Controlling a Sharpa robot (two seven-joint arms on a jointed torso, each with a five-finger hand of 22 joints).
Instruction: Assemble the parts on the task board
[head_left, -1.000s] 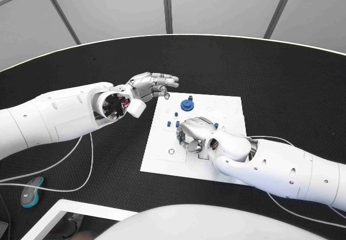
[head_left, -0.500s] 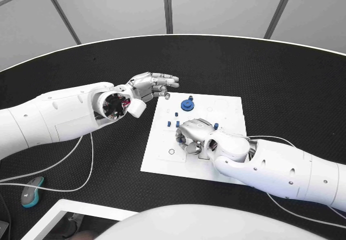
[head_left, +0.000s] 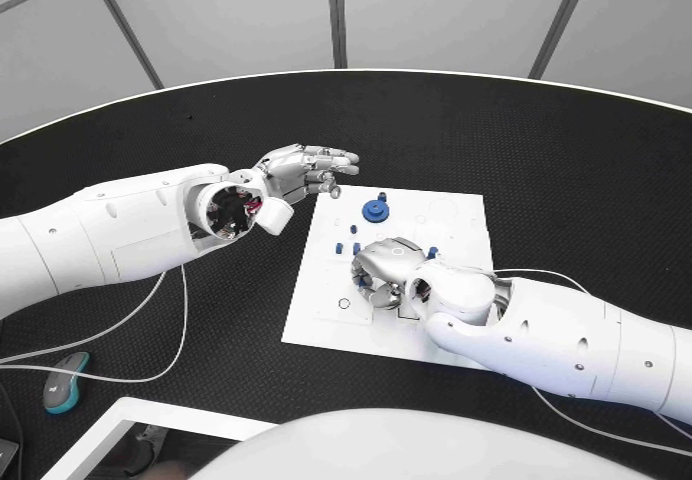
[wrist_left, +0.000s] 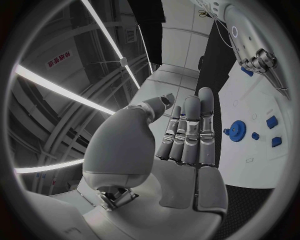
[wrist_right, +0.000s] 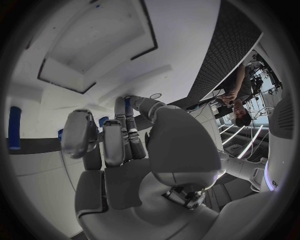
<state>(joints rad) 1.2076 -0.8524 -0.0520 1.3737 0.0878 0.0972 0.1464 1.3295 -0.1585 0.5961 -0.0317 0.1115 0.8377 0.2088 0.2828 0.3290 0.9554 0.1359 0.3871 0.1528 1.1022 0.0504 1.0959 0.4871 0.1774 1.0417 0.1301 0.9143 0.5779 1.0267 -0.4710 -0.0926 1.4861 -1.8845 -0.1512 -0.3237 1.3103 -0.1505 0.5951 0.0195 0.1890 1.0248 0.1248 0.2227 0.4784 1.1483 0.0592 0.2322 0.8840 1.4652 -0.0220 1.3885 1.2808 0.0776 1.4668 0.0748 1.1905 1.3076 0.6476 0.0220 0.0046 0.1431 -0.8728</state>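
White task board lies mid-tabletop, blue parts standing on it. Right hand hovers curled low over the board, grip unclear. Left hand hovers beside it, fingers straight, empty.

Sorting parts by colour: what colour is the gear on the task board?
Blue; the gear shows best in the head view.
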